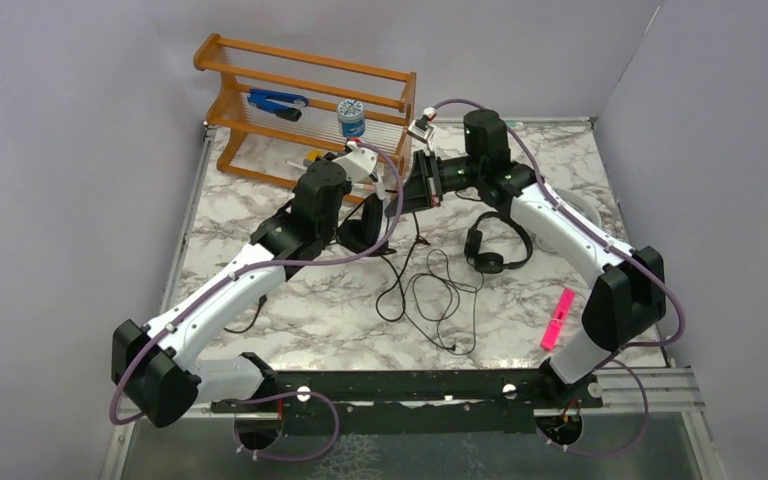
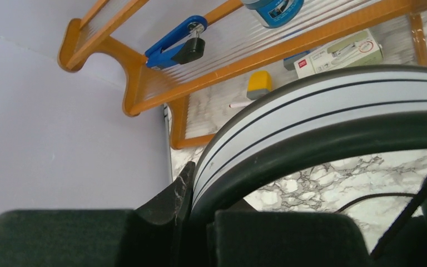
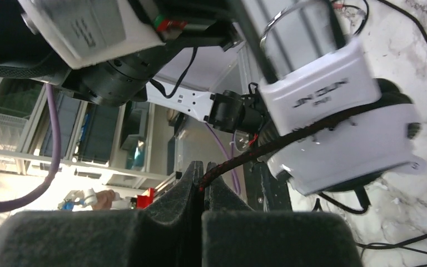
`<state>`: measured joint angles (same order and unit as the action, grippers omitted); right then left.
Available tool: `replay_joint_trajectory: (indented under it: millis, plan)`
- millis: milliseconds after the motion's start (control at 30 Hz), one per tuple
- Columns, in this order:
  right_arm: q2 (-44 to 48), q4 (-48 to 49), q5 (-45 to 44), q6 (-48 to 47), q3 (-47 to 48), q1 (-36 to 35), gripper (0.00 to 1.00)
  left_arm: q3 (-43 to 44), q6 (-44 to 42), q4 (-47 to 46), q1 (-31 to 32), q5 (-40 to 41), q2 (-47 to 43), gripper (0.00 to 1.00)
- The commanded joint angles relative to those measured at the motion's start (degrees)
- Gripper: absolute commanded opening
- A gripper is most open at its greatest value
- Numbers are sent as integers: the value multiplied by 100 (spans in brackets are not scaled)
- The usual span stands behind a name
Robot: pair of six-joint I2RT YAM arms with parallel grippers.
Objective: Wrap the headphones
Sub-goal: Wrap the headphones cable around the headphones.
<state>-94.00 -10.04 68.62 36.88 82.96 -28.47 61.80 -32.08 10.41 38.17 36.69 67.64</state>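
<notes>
Wooden rack [image 1: 300,100] stands at far left with a blue clamp [image 1: 278,103] on it; neither is in play.

Just near of the rack, the left gripper [image 2: 192,192] is pressed onto the headband of the white headphones [image 2: 322,100], holding them off the table [image 1: 310,310] at mid-far. The band is smooth and curved, so I judge it could swivel or slide in the pads under a sideways pull.

To its right, almost touching wrists, the right gripper [image 3: 202,178] pinches the braided black cord [image 3: 267,147], which runs across the white ear cups [image 3: 333,105].

Risks as I see them:
- A cord running across the cups means any tug pulls it against them.
- A thin cord may slip through the pads mid-wind.
- The arms are crowded — a wide wrapping arc could knock them together.

The slack lies in loose loops [image 1: 430,290] at table centre, near the black headphones [image 1: 495,250]. Hauling it in could knot it or drag that set along.
</notes>
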Motion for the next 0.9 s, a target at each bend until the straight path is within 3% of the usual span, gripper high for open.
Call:
replay_joint_trajectory:
  millis: [0,267,333,367,633,867]
  plan:
    - [760,1630,-307,1173,-461,-253,3,665,909,-25,1,1210,462,0]
    - [1243,2290,-2120,1398,-1320,-948,6,1994,3447,905,46,1140,1022,0]
    - [1393,2099,-2699,1144,-1360,-1205,9,2188,3846,962,58,1055,1113,0]
    - [1595,2100,-3397,609,-1493,-1551,16,2527,4360,1074,63,1067,1279,0]
    - [2121,2590,-4402,-573,-2418,-1991,29,3515,4998,1365,80,1048,1438,0]
    - [2216,3615,-4779,-814,-3156,-2100,30,3910,5596,1367,87,625,1272,0]
